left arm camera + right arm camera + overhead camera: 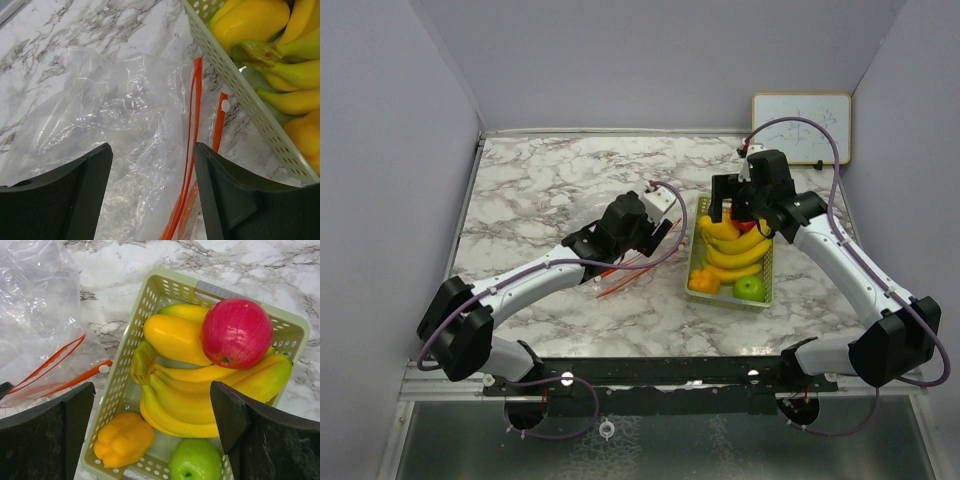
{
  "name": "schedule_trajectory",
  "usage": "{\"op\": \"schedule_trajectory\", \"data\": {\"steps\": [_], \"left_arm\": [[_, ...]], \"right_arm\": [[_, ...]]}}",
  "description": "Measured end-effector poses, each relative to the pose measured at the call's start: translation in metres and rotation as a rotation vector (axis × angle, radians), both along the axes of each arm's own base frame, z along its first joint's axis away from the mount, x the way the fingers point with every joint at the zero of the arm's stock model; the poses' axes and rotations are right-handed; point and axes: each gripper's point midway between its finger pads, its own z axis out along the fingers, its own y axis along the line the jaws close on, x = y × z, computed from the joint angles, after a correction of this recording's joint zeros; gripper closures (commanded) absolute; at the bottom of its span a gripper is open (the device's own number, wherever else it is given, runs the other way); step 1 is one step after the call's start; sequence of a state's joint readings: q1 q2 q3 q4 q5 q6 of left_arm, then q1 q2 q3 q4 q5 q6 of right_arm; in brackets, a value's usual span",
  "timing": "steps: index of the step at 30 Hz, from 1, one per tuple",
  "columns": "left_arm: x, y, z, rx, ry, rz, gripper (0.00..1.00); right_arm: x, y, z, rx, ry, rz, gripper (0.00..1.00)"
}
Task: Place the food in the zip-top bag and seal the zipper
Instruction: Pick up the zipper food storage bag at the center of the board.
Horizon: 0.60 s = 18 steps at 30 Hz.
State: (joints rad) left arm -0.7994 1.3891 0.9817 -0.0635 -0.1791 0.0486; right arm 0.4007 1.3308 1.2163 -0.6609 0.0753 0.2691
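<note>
The clear zip-top bag [603, 262] lies crumpled on the marble, its orange zipper [192, 130] facing the tray. My left gripper [152, 165] hovers well above the bag [110, 110] with its jaws apart, the zipper edge lying between them. The food sits in a pale green mesh tray [125, 370]: a bunch of yellow bananas [185, 405], a red-pink fruit [236, 332], a green apple [195, 460], an orange fruit [124, 438] and a plump yellow fruit [175, 337]. My right gripper [152, 415] is open above the tray [692, 262], holding nothing.
A small whiteboard [801, 127] leans against the back right wall. Grey walls close in the marble table on three sides. The tray [245, 95] stands right beside the bag's zipper end.
</note>
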Motion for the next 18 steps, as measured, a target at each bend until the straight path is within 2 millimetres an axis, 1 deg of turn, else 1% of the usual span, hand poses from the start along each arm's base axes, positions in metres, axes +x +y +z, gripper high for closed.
{"op": "schedule_trajectory", "data": {"steps": [4,9,12,18], "left_arm": [[0.004,-0.001,-0.028,0.055,0.030,0.006,0.33],[0.008,-0.004,-0.045,0.087,0.047,0.003,0.33],[0.007,-0.006,-0.050,0.090,0.060,-0.004,0.33],[0.007,-0.011,-0.052,0.072,0.070,-0.020,0.34]], "right_arm": [[0.001,0.000,-0.004,0.004,0.014,0.003,0.01],[0.003,-0.003,-0.009,0.003,0.029,-0.005,0.01],[0.004,-0.006,-0.009,0.003,0.030,-0.012,0.01],[0.006,-0.010,-0.010,0.006,0.034,-0.019,0.00]]}}
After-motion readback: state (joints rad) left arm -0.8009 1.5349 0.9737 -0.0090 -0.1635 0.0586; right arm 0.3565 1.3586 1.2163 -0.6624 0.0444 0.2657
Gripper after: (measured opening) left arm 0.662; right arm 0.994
